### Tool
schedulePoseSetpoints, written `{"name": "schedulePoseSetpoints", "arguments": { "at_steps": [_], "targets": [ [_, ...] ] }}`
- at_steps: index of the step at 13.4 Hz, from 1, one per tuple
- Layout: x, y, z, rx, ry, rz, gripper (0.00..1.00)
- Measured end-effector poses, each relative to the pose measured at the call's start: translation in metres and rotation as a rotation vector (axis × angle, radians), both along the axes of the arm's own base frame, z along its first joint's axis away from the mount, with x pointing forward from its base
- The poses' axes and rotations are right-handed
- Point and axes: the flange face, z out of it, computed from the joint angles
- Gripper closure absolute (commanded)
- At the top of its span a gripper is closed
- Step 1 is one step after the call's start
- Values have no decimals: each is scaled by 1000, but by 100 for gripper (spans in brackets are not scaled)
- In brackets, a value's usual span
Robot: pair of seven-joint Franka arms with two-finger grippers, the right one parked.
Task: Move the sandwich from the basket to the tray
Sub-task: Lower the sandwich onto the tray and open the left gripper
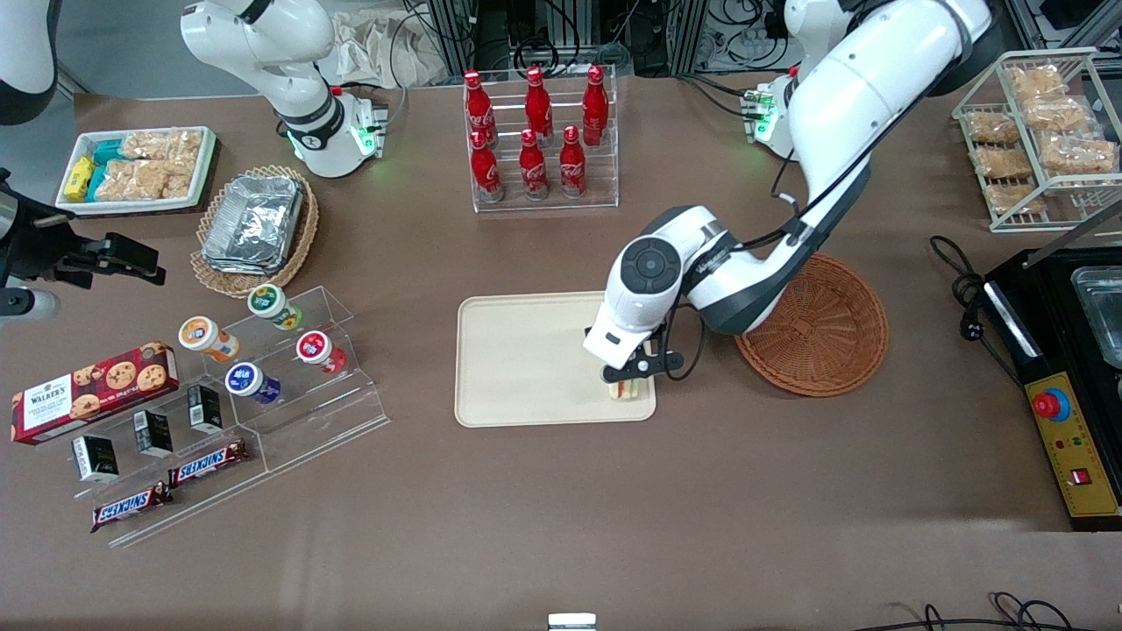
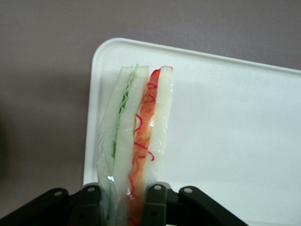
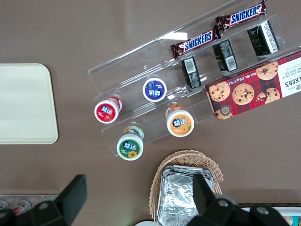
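My fingers (image 2: 155,207) are clamped on the triangular wedge sandwich (image 2: 136,141) of pale bread with green and orange-red filling, holding it over the near corner of the flat cream-beige plastic tray (image 1: 526,359). That corner is the one toward the working arm's end of the brown table (image 1: 561,508). The round reddish-brown wicker basket (image 1: 824,337) sits just beside the tray, farther toward that end.

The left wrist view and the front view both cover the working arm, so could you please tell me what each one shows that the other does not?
Only the left wrist view shows the sandwich's layers: green filling between pale bread slices, orange-red filling beside them, and the jaws shut on its sides. Only the front view shows the empty basket beside the tray and the bottle rack farther from the camera. Both show the gripper holding the sandwich over a corner of the tray.
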Motion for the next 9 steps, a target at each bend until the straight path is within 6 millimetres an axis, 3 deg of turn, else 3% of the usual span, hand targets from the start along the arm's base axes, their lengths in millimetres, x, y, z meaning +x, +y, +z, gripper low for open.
{"name": "schedulePoseSetpoints", "arguments": {
  "at_steps": [2,3,4,5,9],
  "targets": [
    [4,3,-25,6,-7,-16,100],
    [4,4,-36,9,-2,-23,93],
    [3,4,-44,8,5,-27,40],
    [2,3,-48,9,9,-31,1],
    [-6,-12,-44,5,0,-56,0]
  ]
}}
